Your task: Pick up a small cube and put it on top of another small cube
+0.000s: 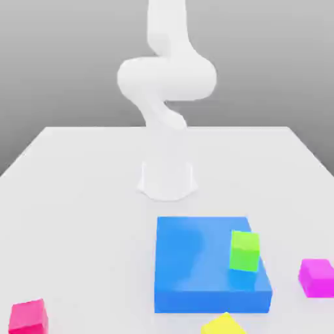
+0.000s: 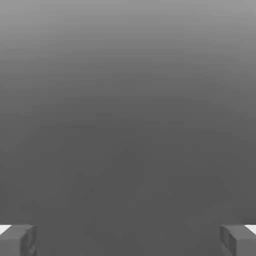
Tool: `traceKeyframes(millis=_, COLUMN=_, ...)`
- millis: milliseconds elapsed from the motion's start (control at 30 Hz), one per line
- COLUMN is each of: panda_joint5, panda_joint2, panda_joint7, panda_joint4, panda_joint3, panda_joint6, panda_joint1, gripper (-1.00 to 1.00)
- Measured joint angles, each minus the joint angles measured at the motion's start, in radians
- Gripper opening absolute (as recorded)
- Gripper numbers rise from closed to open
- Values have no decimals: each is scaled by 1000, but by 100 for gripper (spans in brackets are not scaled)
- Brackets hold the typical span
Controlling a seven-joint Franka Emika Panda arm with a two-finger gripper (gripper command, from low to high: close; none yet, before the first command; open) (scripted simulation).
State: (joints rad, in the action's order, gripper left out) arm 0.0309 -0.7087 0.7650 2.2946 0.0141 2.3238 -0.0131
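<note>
Claw (image 2: 128, 240) fingers spread wide, gripping nothing, apparently aimed away from the desk (image 1: 85, 196); small cube (image 1: 29, 317) sits at the exterior view's lower left, so descent should centre squarely over it before closing.

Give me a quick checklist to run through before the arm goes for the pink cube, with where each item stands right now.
1. End effector open: ok, its fingers sit wide apart in the hand view with nothing between them.
2. Hot-pink cube free to grasp: ok, it sits alone on the white table at the exterior view's lower left.
3. Cube upright and flat: ok.
4. Target cube chosen: cannot tell; nothing in either view marks a cube out as the target.
5. Green cube stable: ok, it rests on the blue slab.
6. End effector aimed at the cube: not ok, the hand view faces grey background.
</note>
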Motion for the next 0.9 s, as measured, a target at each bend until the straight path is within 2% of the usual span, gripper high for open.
traceKeyframes(millis=233, panda_joint5=64, panda_joint2=259, panda_joint7=-117, panda_joint4=-16, panda_joint3=61, panda_joint6=67, panda_joint1=-32, gripper=0)
traceKeyframes(millis=433, panda_joint5=72, panda_joint2=476, panda_joint7=-248, panda_joint4=-29, panda_joint3=130, panda_joint6=124, panda_joint1=-53, gripper=0)
traceKeyframes(millis=633, panda_joint5=20, panda_joint2=695, panda_joint7=-421, panda_joint4=-41, panda_joint3=180, panda_joint6=184, panda_joint1=-107, gripper=0)
traceKeyframes(millis=900, panda_joint5=-103, panda_joint2=989, panda_joint7=-689, panda_joint4=-58, panda_joint3=168, panda_joint6=261, panda_joint1=-215, gripper=0)
